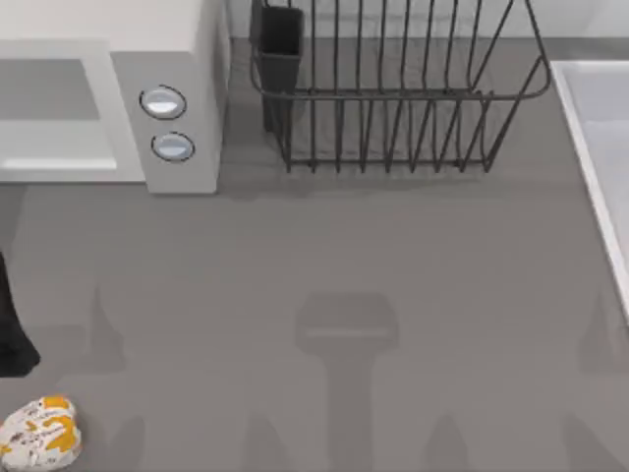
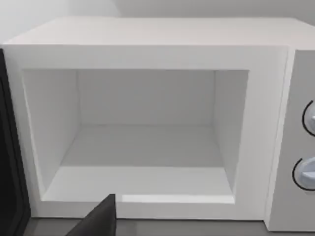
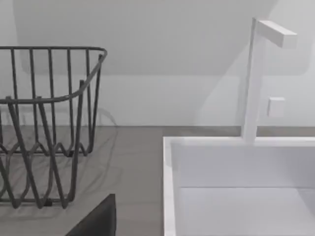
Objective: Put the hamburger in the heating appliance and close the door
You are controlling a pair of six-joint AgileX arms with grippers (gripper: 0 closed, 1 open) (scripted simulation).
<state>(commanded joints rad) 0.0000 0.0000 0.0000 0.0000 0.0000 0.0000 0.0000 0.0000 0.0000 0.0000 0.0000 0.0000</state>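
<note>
Sitting untouched at near-left table corner: hamburger (image 1: 39, 433). Facing open, empty cavity of heating appliance (image 2: 147, 142) from left wrist. Showing one dark left-gripper finger (image 2: 101, 219), opening impossible to tell. Needing a centred descent, sides squeezed gently, then level carrying deep inside.

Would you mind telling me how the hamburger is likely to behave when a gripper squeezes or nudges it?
The hamburger looks like a rounded lump, so a nudge may well roll it along the flat table. Its domed sides could slip out of two fingers unless gripped near the middle. It is small, probably light.
</note>
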